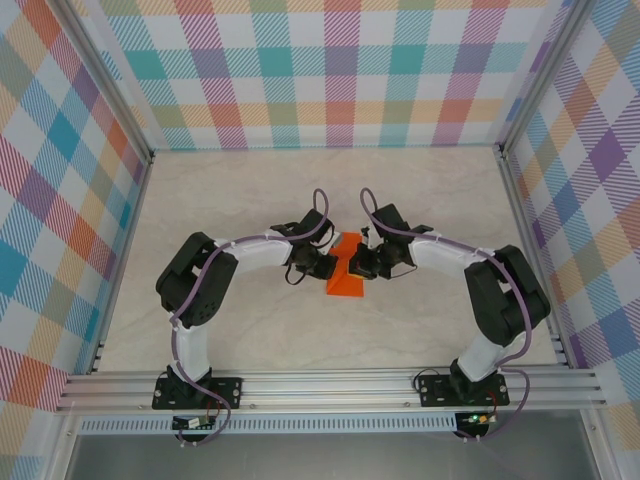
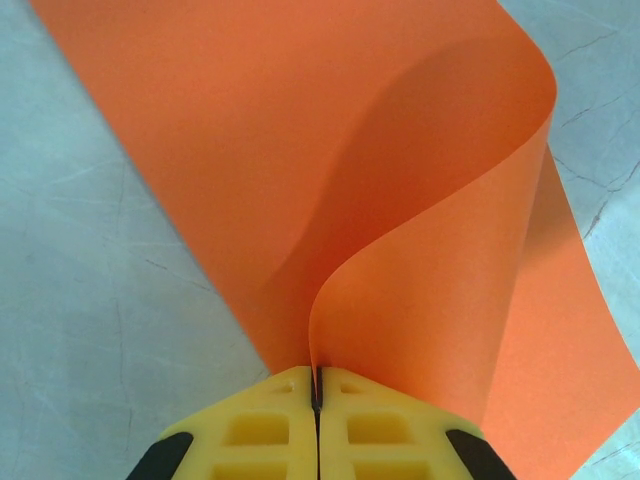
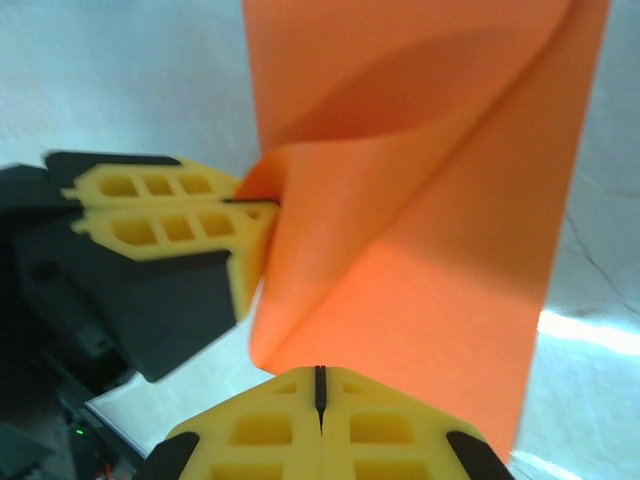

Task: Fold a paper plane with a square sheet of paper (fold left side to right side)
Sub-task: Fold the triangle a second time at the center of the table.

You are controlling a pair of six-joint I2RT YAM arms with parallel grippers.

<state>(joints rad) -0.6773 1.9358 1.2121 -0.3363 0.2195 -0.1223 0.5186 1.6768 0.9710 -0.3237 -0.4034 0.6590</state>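
The square sheet of paper [image 1: 345, 285] is bright orange and lies mid-table between the two arms, partly lifted. My left gripper [image 1: 328, 265] is shut on one edge of the sheet [image 2: 300, 150]. From its yellow pads [image 2: 270, 420] the paper rises and curls over to the right. In the right wrist view the left gripper [image 3: 262, 205] pinches that raised edge from the left. The sheet [image 3: 430, 250] bulges in a soft fold just above my right gripper [image 3: 320, 385]. The right jaws are shut with no paper showing in their slit. The paper plane is out of view.
The tabletop [image 1: 250, 190] is pale and marbled. Plaid walls [image 1: 340, 70] close it in at the back and on both sides. An aluminium rail [image 1: 330, 385] runs along the near edge, where both arm bases are bolted.
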